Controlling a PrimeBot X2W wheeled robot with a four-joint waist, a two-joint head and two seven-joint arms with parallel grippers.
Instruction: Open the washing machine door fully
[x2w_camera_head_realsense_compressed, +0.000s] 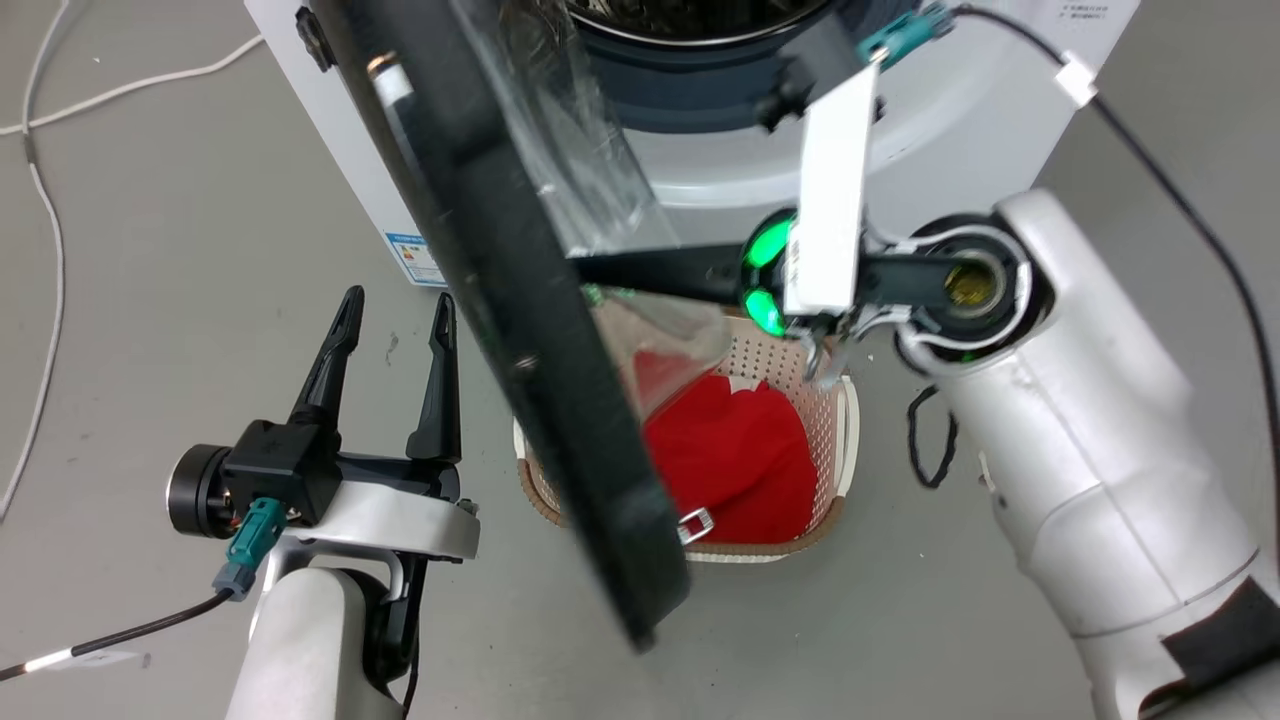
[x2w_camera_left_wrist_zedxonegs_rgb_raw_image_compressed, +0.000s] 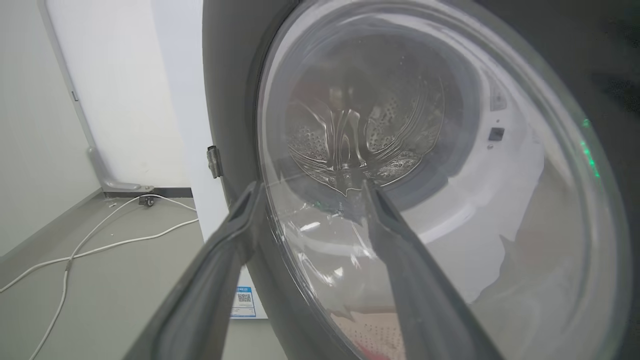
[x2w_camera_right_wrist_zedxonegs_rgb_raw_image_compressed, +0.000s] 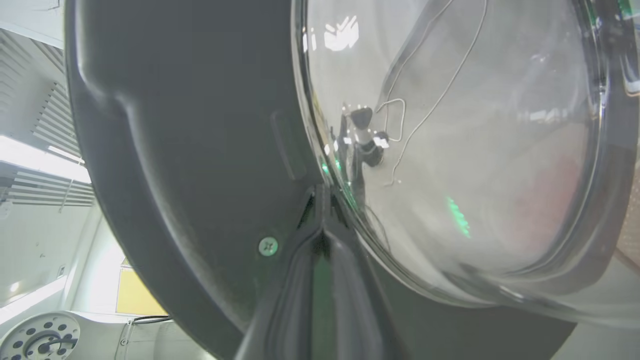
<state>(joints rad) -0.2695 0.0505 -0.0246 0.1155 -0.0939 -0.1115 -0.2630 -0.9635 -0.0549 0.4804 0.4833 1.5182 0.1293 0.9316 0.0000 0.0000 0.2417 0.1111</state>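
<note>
The washing machine (x2w_camera_head_realsense_compressed: 980, 130) stands at the top of the head view, its steel drum (x2w_camera_head_realsense_compressed: 700, 15) exposed. The washing machine door (x2w_camera_head_realsense_compressed: 520, 330) is swung out and seen edge-on as a black slab with its glass bowl (x2w_camera_head_realsense_compressed: 590, 170) facing right. My right gripper (x2w_camera_head_realsense_compressed: 585, 268) is shut, its tips against the door's inner face (x2w_camera_right_wrist_zedxonegs_rgb_raw_image_compressed: 190, 150) beside the glass bowl (x2w_camera_right_wrist_zedxonegs_rgb_raw_image_compressed: 450, 140). My left gripper (x2w_camera_head_realsense_compressed: 398, 305) is open on the door's outer side, apart from it. Between the left fingers (x2w_camera_left_wrist_zedxonegs_rgb_raw_image_compressed: 240, 225) I see the drum (x2w_camera_left_wrist_zedxonegs_rgb_raw_image_compressed: 350, 140) through the glass.
A perforated basket (x2w_camera_head_realsense_compressed: 845, 420) holding a red cloth (x2w_camera_head_realsense_compressed: 730, 460) sits on the floor under the door and right arm. White cables (x2w_camera_head_realsense_compressed: 45, 220) trail across the grey floor at left. A blue label (x2w_camera_head_realsense_compressed: 415, 260) is low on the machine's front.
</note>
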